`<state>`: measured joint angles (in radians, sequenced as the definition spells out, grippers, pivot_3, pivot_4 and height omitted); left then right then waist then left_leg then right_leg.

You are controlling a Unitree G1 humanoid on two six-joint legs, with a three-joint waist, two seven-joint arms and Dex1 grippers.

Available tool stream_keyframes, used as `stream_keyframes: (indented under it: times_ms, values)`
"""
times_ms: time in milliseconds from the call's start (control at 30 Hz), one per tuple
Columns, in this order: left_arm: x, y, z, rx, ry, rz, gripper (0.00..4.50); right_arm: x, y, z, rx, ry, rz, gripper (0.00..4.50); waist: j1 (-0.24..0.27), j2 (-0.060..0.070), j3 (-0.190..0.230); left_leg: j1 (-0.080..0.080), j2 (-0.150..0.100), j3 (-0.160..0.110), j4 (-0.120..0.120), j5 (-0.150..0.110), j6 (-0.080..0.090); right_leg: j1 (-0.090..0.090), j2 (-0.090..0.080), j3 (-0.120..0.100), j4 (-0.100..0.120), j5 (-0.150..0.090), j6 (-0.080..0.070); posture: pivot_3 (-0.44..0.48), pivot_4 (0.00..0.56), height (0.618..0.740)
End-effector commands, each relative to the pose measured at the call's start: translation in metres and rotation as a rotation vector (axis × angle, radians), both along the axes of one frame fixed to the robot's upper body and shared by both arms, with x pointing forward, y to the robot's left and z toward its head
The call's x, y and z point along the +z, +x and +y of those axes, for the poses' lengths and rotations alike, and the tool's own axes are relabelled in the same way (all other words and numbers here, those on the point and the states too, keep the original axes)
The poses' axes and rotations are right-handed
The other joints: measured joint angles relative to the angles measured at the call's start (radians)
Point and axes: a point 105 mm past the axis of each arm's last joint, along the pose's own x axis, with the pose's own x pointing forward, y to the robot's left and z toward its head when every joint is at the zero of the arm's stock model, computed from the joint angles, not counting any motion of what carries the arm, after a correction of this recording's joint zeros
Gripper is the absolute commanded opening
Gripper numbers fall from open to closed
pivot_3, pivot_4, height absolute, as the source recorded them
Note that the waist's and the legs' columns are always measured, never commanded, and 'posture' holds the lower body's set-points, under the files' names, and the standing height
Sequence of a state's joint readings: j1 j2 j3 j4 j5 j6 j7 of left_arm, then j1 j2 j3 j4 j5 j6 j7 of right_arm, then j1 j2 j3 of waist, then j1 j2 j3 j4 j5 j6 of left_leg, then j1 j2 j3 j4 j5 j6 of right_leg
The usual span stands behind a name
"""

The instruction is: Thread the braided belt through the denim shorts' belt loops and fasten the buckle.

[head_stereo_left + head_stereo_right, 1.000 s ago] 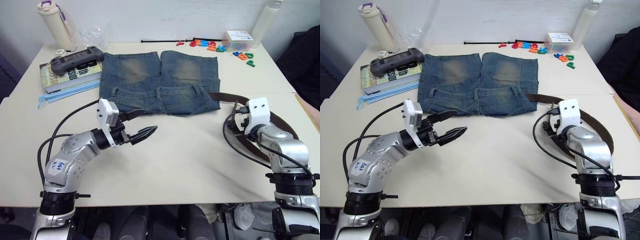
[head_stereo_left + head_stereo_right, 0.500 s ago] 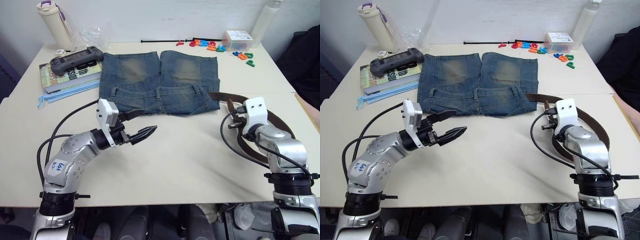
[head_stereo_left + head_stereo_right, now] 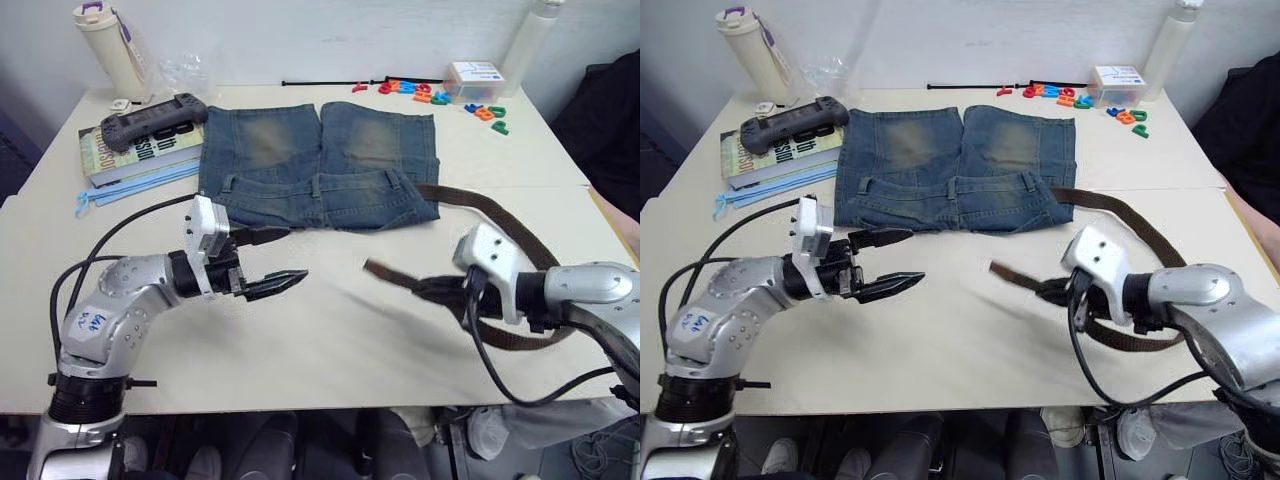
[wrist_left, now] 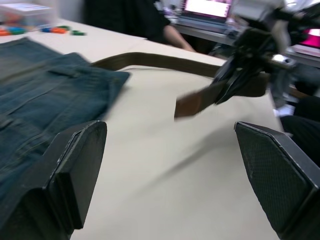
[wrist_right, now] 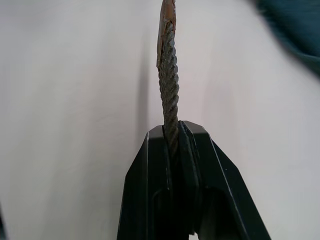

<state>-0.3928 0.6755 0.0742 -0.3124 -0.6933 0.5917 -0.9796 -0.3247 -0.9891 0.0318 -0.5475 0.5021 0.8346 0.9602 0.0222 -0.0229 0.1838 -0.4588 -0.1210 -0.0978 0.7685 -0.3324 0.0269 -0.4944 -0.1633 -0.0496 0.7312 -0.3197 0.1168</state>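
The shorts [image 3: 320, 160] lie flat on the table [image 3: 330, 340], waistband toward the robot and the 2 legs pointing away. Belt loops [image 3: 318, 186] stand along the waistband.

The belt [image 3: 505, 225] runs from the right end of the waistband out over the table to the robot's right, curves round and doubles back toward the centre. Its free end [image 3: 385, 271] is lifted off the table surface and points toward the left gripper. A buckle cannot be made out.

Right gripper [image 5: 172, 137]: closed on the belt. In the right wrist view the 2 fingers [image 5: 145, 170] clamp the braided strap edge-on, with the strap's tip projecting past the fingertips. In the head views the gripper [image 3: 440, 288] sits right of centre, near the table's front half.

Left gripper [image 3: 270, 262]: open, holding nothing. One finger [image 3: 262, 236] lies just beside the lower-left hem of the waistband; the other finger [image 3: 278, 286] is over bare table. In the left wrist view both pads [image 4: 82, 165] stand wide apart, with the belt end [image 4: 197, 100] visible between them at a distance, well apart from either pad.

Other items, at the table's far side:
- 1 book [image 3: 135, 148] with a grey handheld console [image 3: 150, 114] on it, left of the shorts.
- 1 bottle [image 3: 110, 45] at the far-left corner.
- Coloured plastic letters [image 3: 440, 95] and a small box [image 3: 478, 78] at the far right.
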Motion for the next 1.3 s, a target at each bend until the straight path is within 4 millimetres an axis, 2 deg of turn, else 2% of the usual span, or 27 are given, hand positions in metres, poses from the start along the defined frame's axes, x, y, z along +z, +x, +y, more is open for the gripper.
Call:
stream_keyframes:
  times_ms: [33,267,733,833,1033,1100,1300]
  values:
    - [0.002,-0.02,-0.012,-0.192,0.051,-0.009,4.5,0.006,-0.004,0.013,0.115,-0.036,-0.049,0.02,0.002,0.0,0.0,0.0,0.0,0.0,0.0,0.0,0.0,0.0,0.0,0.0,0.0,0.0,0.0,0.0,0.15,0.657]
    - [-0.017,-0.015,-0.025,-0.263,0.1,-0.012,4.5,0.009,-0.011,0.03,0.21,-0.048,-0.056,0.02,0.004,0.0,0.0,-0.001,0.0,0.0,0.0,0.0,0.0,0.0,-0.001,0.0,-0.001,0.0,0.0,0.0,0.15,0.657]
    - [-0.02,-0.006,-0.038,-0.265,0.089,-0.008,4.5,0.015,-0.02,0.044,0.232,-0.017,-0.067,0.02,0.003,0.0,0.0,-0.001,0.0,0.0,0.0,0.0,0.0,0.0,-0.001,-0.001,-0.001,0.0,0.0,0.0,0.15,0.657]
    - [-0.025,-0.007,-0.038,-0.278,0.111,0.001,3.67,0.016,-0.019,0.045,0.233,-0.015,-0.068,0.0,0.003,0.0,0.0,-0.001,0.0,0.0,0.0,0.0,0.0,0.0,-0.001,-0.001,-0.001,0.0,0.0,0.0,0.15,0.657]
    - [-0.029,-0.008,-0.039,-0.284,0.129,0.005,0.78,0.018,-0.019,0.047,0.237,-0.011,-0.073,0.0,0.004,0.0,0.0,-0.001,0.0,0.0,0.0,0.0,0.0,0.0,-0.001,-0.001,-0.001,0.0,0.0,0.0,0.15,0.657]
    - [-0.03,-0.008,-0.039,-0.283,0.127,0.004,0.01,0.018,-0.019,0.047,0.239,-0.01,-0.074,0.0,0.004,0.0,0.0,-0.001,0.0,0.0,0.0,0.0,0.0,0.0,-0.001,-0.001,-0.001,0.0,0.0,0.0,0.15,0.657]
    - [-0.033,-0.008,-0.039,-0.283,0.125,0.012,0.01,0.021,-0.02,0.048,0.244,-0.002,-0.078,0.0,0.004,0.0,0.0,-0.001,0.0,0.0,0.0,0.0,0.0,0.0,-0.001,-0.001,-0.001,0.0,0.0,0.0,0.15,0.657]
